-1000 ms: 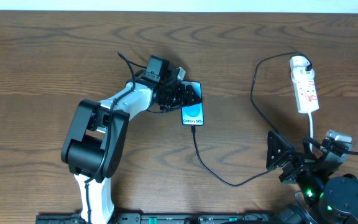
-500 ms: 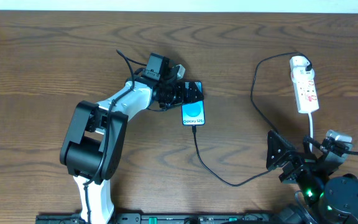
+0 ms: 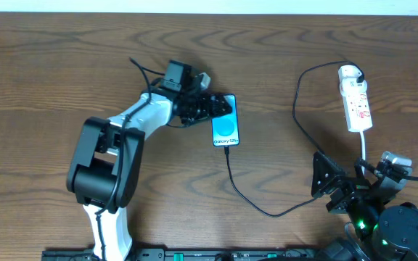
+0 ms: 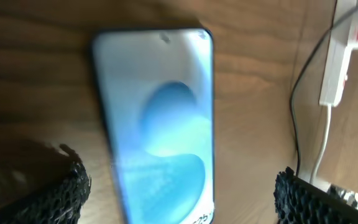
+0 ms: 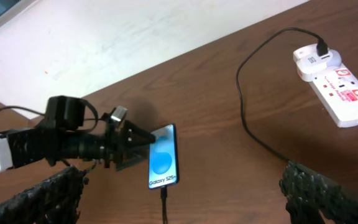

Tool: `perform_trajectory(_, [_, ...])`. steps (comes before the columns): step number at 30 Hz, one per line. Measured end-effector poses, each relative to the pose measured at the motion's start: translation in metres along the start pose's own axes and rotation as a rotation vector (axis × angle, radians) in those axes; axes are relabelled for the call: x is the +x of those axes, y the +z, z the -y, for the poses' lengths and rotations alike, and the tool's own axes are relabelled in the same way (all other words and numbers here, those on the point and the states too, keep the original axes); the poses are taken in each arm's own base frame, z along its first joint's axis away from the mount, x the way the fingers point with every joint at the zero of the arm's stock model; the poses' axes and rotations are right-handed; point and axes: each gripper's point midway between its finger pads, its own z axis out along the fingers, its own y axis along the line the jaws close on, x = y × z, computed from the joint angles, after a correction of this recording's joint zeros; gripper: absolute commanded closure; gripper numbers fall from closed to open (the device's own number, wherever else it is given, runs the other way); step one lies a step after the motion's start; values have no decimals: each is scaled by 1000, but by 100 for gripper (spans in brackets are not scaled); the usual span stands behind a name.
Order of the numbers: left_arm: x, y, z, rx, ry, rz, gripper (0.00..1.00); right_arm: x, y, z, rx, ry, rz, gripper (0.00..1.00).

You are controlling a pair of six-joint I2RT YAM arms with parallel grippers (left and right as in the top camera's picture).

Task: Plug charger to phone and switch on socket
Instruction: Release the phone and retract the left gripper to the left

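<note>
The phone (image 3: pixel 225 131) lies flat on the table, its blue screen up. The charger's black cable (image 3: pixel 267 213) runs from the phone's near edge in a loop to the white plug head (image 3: pixel 348 72), which sits in the far end of the socket (image 3: pixel 357 106). In the right wrist view the connector tip (image 5: pixel 163 194) meets the phone (image 5: pixel 163 157) at its bottom edge. My left gripper (image 3: pixel 218 108) stands open over the phone's far end, holding nothing; its fingers (image 4: pixel 55 199) flank the phone (image 4: pixel 157 124). At the near right, my right gripper (image 3: pixel 330 190) is open and empty.
The socket's white cord (image 3: pixel 365 148) runs toward the right arm's base. The left arm (image 3: pixel 111 159) stretches across the table's left half. A pale wall edge (image 5: pixel 135 25) borders the far side of the wooden table (image 3: pixel 64 65).
The left gripper has opened wider and stayed over the phone. The phone, cable, socket and right arm have stayed put.
</note>
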Motion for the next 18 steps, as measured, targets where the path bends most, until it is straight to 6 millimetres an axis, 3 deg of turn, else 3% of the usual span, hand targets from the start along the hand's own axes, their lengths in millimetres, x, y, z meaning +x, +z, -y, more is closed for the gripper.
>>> perform_trajectory(5, [-16, -16, -18, -14, -42, 47, 2, 0, 0, 1, 3, 0, 2, 1])
perform_trajectory(10, [-34, -46, -48, -72, -103, 127, 2, 1, 2, 5, 24, -4, 7, 1])
perform_trajectory(14, [-47, -90, -58, -107, -137, 222, 2, 17, 15, 20, 97, -1, -12, 1])
perform_trajectory(18, [-61, -160, -27, -97, -93, 372, 2, 46, 36, 40, 193, 9, -65, 1])
